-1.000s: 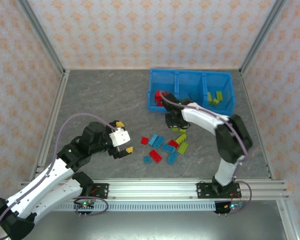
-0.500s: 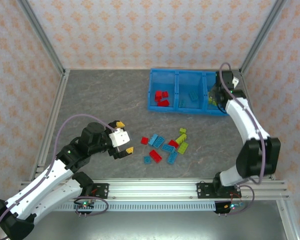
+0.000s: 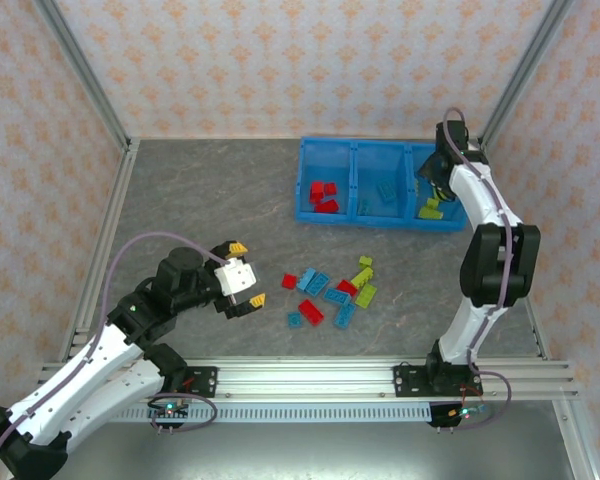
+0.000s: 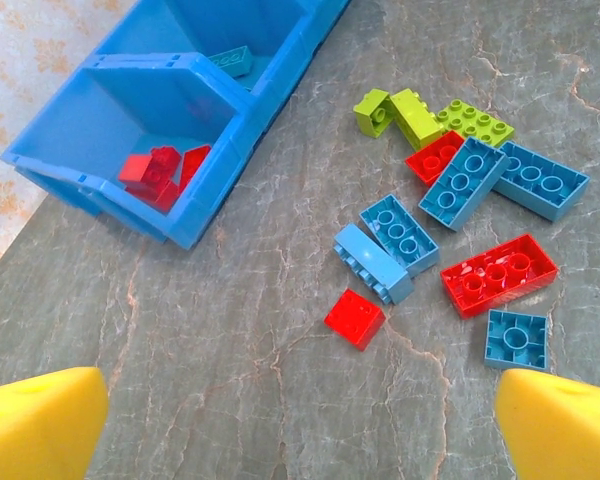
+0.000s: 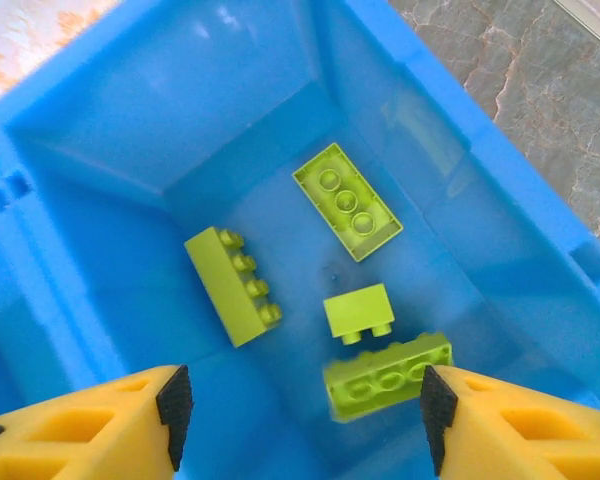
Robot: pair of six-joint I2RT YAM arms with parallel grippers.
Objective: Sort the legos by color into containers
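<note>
**A:** Where are the legos (image 3: pixel 332 290)?
**B:** Loose on the table (image 3: pixel 200 200) near the bin (image 3: pixel 352 146); four green bricks (image 5: pixel 348 215) lie inside, under the right gripper (image 5: pixel 300 410), wide open, empty.
**A:** Handling?
**B:** Probably light, rigid, slick; pinch flat long sides.

Bin (image 4: pixel 225 160) cut off at left wrist view's top edge

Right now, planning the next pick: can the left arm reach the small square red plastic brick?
Probably yes: the left gripper hovers open nearby and nothing covers the small square red plastic brick, though a light blue brick lies close beside it.
</note>
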